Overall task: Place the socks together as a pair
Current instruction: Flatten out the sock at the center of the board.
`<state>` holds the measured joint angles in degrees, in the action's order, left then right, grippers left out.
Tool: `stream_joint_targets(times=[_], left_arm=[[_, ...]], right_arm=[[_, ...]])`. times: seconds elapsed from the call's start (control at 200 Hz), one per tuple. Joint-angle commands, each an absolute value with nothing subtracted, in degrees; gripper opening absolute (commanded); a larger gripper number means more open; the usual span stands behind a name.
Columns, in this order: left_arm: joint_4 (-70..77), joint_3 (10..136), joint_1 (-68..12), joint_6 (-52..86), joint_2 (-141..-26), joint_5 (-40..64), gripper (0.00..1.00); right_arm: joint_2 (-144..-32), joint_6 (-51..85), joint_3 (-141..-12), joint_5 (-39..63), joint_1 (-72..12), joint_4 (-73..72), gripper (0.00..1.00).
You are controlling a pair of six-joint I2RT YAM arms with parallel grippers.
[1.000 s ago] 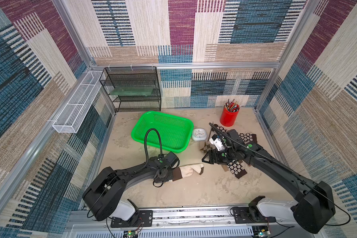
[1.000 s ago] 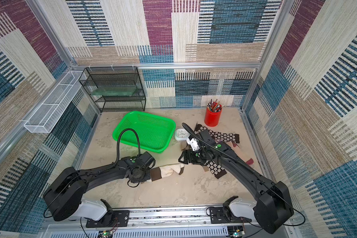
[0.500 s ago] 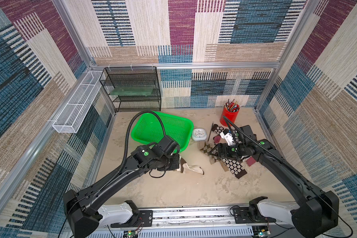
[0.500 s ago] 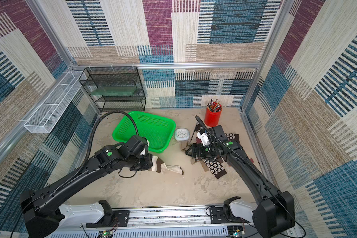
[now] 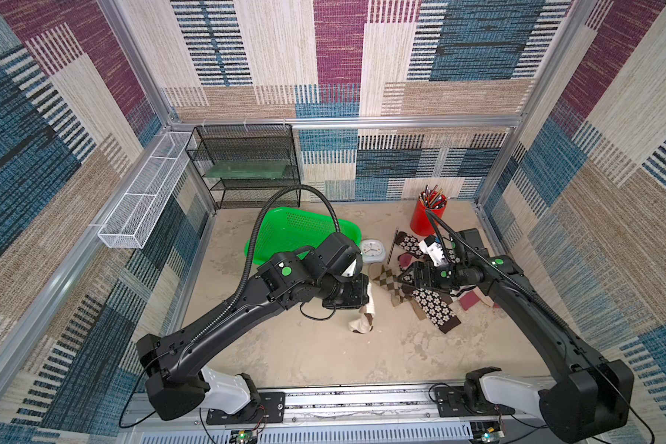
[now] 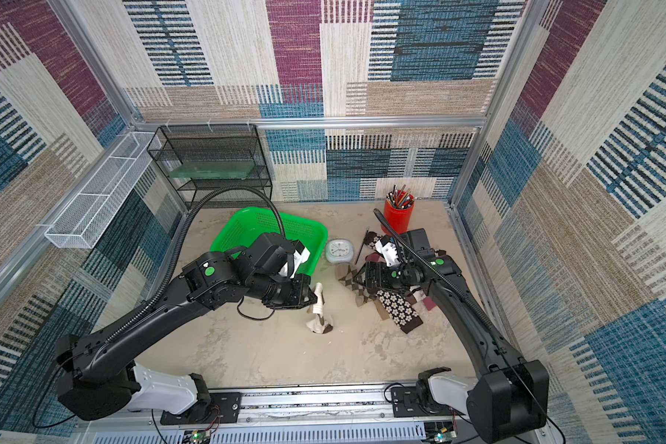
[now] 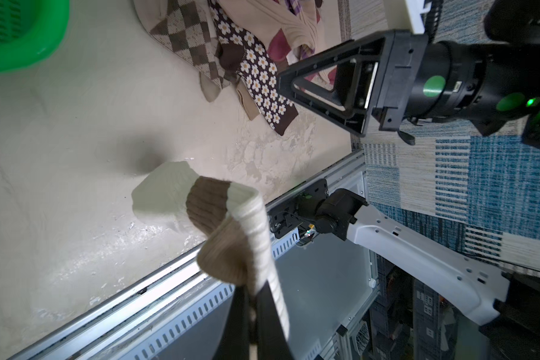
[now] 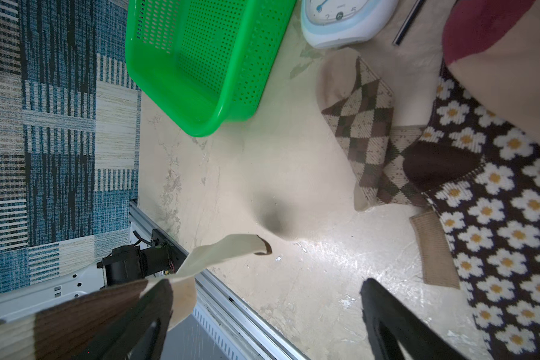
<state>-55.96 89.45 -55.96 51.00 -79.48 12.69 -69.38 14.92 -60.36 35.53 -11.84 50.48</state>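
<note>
Since a second ago my left arm has risen off the table and moved right toward the sock heap, lifting the cream sock with brown blocks that lay flat along the beige stone-look table. My right arm has pulled back over the sock heap and spread its fingers.

That sock now hangs with its long axis close to vertical. Its ribbed upper end is pinched in the left gripper and its cream foot end points down, curling sideways. I cannot tell whether the tip touches the table. It sits near the middle of the table, between the basket and the heap.

My left arm reaches forward with the elbow raised and the wrist tilted down, fingers clamped tight on the fabric. My right arm stretches in from its side, and the right gripper hovers slanted down over the near edge of the heap. Its fingers stand wide apart with nothing between them. In the right wrist view cream-and-brown fabric crosses in front of one finger, and I cannot tell whether it touches.

Below that gripper lies the beige-brown argyle sock. The dark brown sock with white flowers overlaps it, and the tan sock with a maroon toe is bunched behind. Just beside the heap are a white round-faced clock and a green perforated plastic basket. A red cup of pencils stands at the back.
</note>
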Motion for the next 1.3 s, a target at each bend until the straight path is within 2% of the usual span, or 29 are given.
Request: stream_joint_targets(times=[0.0, 0.225, 0.456, 0.546, 0.611, 0.751, 0.886, 1.082, 1.177, 1.247, 1.297], left_arm=[[-50.8, 84.7, -55.0, 55.2, -77.6, 13.7, 0.02], [-45.2, 66.9, -46.3, 55.4, -71.9, 13.4, 0.02], [-41.3, 53.4, -38.9, 53.2, -69.1, 14.3, 0.01], [-41.5, 51.1, -37.8, 51.8, -68.7, 13.2, 0.02], [-41.9, 49.5, -36.9, 50.0, -68.9, 11.8, 0.02], [-43.0, 46.0, -34.1, 45.2, -70.8, 10.0, 0.03], [-42.5, 45.5, -31.4, 42.3, -72.6, 8.6, 0.03], [-42.8, 47.7, -30.5, 39.8, -75.0, 7.6, 0.04], [-42.1, 48.1, -29.4, 38.8, -75.9, 9.0, 0.03], [-42.6, 49.2, -29.4, 38.1, -76.6, 10.2, 0.04], [-42.9, 49.7, -29.4, 37.8, -76.7, 11.0, 0.04]], right_arm=[[-69.7, 13.5, -60.4, 37.0, -11.8, 50.6, 0.96], [-69.5, 16.9, -58.2, 38.9, -15.8, 47.9, 0.96], [-68.6, 26.5, -53.0, 34.1, -28.1, 45.2, 0.96], [-68.8, 31.1, -50.7, 32.4, -33.0, 41.9, 1.00], [-70.2, 33.1, -49.6, 29.8, -35.5, 40.2, 0.93], [-75.9, 35.7, -50.4, 25.5, -36.8, 36.7, 0.48], [-83.5, 34.6, -54.5, 21.9, -38.6, 38.0, 0.35], [-92.3, 33.6, -58.8, 18.7, -40.4, 39.6, 0.32], [-92.3, 33.2, -62.0, 17.2, -40.7, 40.9, 0.28], [-89.9, 32.9, -63.8, 18.1, -41.0, 40.8, 0.31], [-88.1, 31.7, -64.8, 20.0, -42.2, 40.6, 0.36]])
